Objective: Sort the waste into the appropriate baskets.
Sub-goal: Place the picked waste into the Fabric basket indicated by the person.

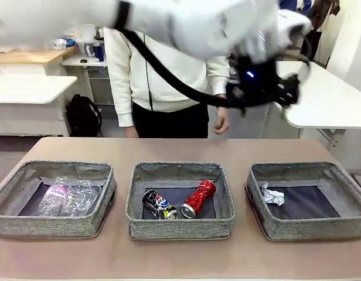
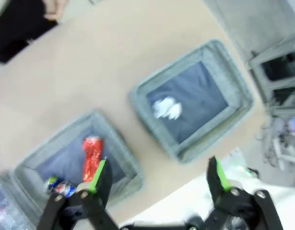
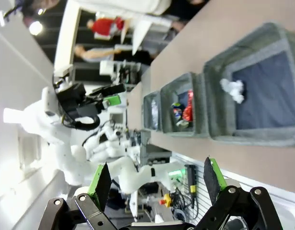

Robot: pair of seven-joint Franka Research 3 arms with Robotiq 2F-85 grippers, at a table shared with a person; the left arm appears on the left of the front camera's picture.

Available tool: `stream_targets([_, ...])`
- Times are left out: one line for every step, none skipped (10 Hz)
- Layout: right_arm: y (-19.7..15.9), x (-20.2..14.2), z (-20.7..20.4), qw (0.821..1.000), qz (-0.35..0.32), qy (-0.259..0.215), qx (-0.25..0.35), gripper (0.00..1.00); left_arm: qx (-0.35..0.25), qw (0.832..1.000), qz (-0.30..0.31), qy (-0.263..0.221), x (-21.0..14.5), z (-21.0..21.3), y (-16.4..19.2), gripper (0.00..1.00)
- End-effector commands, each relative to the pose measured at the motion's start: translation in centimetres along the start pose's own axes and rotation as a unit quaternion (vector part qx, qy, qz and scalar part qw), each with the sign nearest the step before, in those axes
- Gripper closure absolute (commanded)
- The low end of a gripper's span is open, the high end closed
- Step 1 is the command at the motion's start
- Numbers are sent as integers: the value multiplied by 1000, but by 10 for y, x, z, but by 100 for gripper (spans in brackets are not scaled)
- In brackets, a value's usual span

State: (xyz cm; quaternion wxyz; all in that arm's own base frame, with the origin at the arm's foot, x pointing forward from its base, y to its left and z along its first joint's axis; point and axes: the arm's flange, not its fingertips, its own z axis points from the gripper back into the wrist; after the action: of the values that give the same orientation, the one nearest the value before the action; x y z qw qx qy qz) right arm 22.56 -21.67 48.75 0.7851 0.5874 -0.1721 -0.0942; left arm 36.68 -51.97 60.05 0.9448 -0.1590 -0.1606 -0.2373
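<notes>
Middle basket (image 1: 180, 225), lower centre: crushed dark can (image 1: 159, 205), print unreadable; crushed red can (image 1: 198, 198).
Bottle label (image 1: 57, 191), lower left: pink, illegible.
Paper wad (image 2: 166, 108): front and both wrist views.
Left gripper (image 2: 157, 178): fully spread, empty.
Right gripper (image 3: 157, 179): fully spread, empty.

**What is lying out of plain sight**

The white left arm (image 1: 186, 23) is blurring across the top of the front view, covering the person's upper body (image 1: 163, 70). The leftmost grey woven fabric basket (image 2: 1, 206) is running off the left wrist picture's edge, which is itself smearing. The crushed dark can's (image 1: 159, 205) print is staying too small to read.
</notes>
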Motion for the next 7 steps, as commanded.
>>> stream_targets([19, 29, -56, 996, 37, 79, 25, 0, -49, 998, 39, 32, -47, 65, 99, 0])
stream_targets([25, 37, -96, 988, 48, 142, 31, 0, -37, 996, 75, -4, -55, 81, 147, 0])
stream_targets([27, 42, -130, 982, 40, 178, 37, 0, -100, 991, 87, 7, -69, 92, 192, 0])
stream_targets([29, 45, -164, 980, 35, 192, 43, 0, -132, 985, 114, 3, -92, 100, 236, 0])
stream_targets([29, 45, -186, 977, 24, 209, 39, 0, -176, 978, 114, -24, -116, 109, 268, 0])
stream_targets([30, 47, -199, 976, 13, 216, 39, 0, -220, 966, 132, -33, -142, 117, 303, 0])
stream_targets([33, 51, -202, 976, 4, 214, 38, 0, -259, 952, 163, -23, -168, 124, 339, 0])
